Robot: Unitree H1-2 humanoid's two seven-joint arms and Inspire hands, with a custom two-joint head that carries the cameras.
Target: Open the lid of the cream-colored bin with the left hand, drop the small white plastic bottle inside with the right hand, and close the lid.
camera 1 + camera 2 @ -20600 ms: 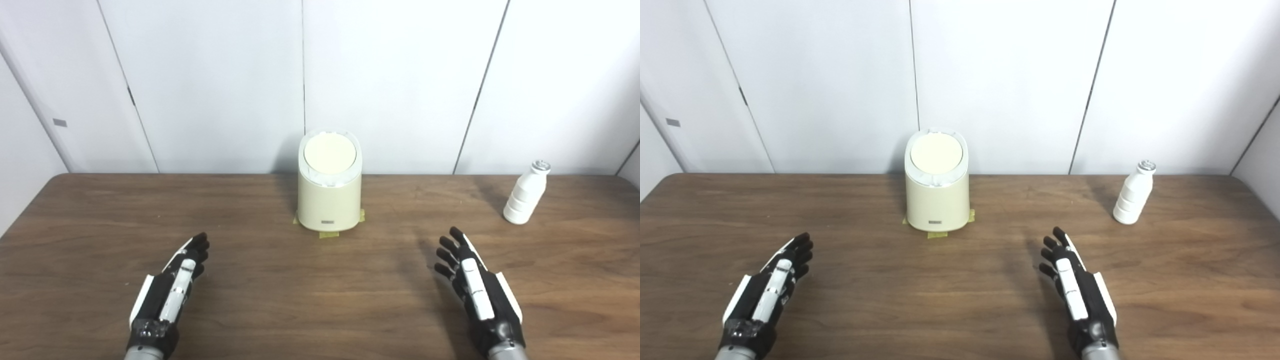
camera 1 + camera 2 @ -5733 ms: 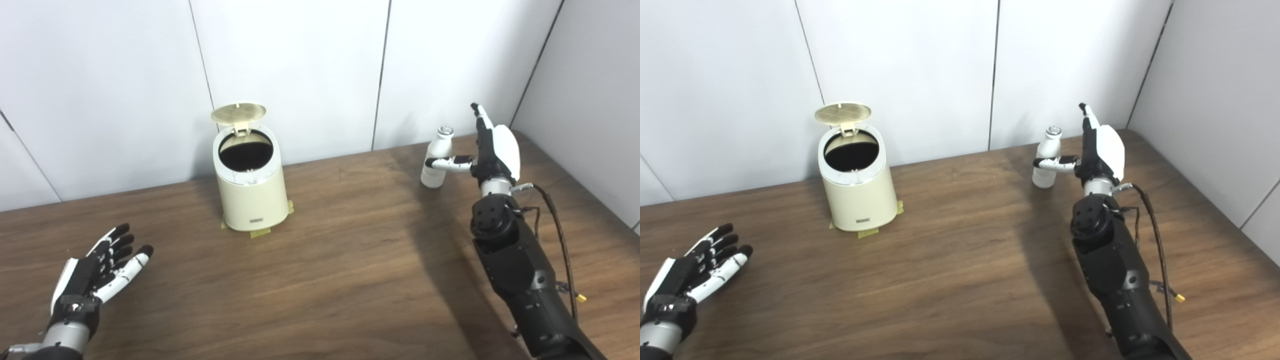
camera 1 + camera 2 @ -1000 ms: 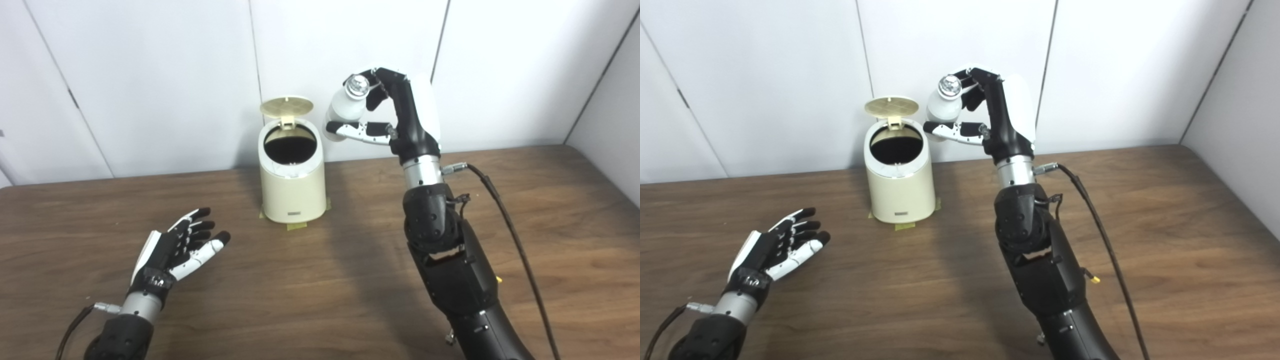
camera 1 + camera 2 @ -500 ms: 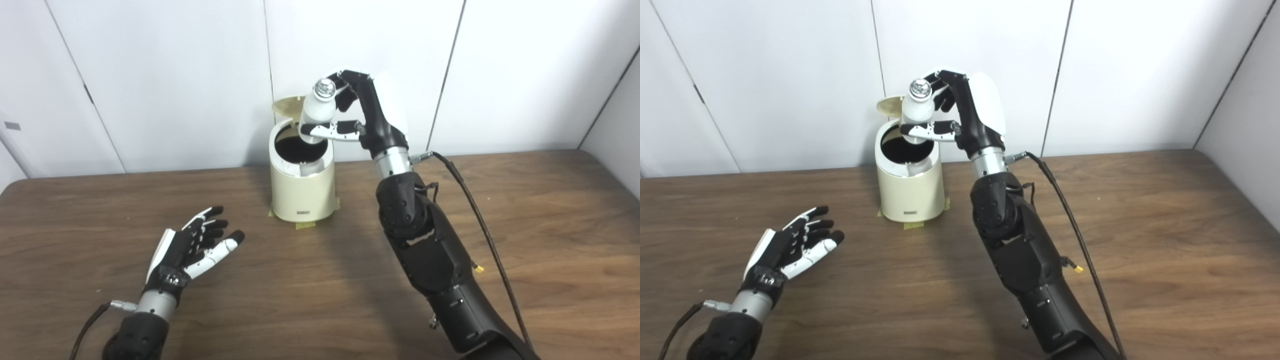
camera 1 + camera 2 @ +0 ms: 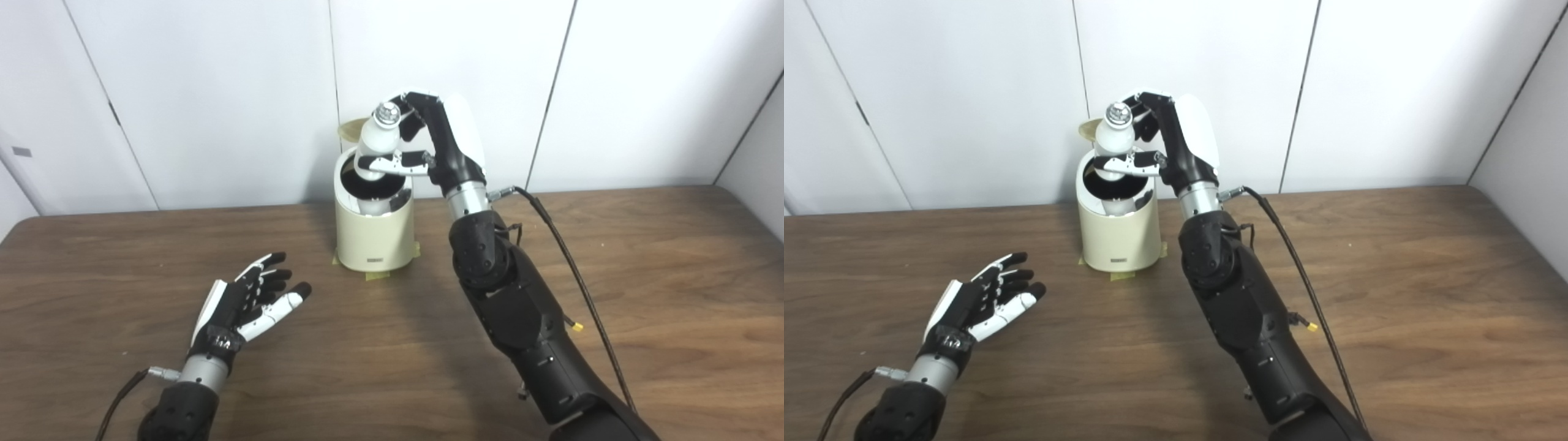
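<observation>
2 hands share the work around the cream bin [image 5: 373, 236]: nearest the camera, the left hand [image 5: 248, 301] hovers above the table [image 5: 643, 263] well in front and to the left of the bin, fingers spread and holding nothing, presumably waiting to close the lid. Farther back, the right hand [image 5: 422, 144] grips the small white bottle [image 5: 372, 147] directly over the bin's open mouth, base dipping toward the dark opening, apparently lined up so it falls straight in. Behind the bottle, the lid [image 5: 348, 130] stands tipped up at the bin's rear edge, leaving the mouth clear.
</observation>
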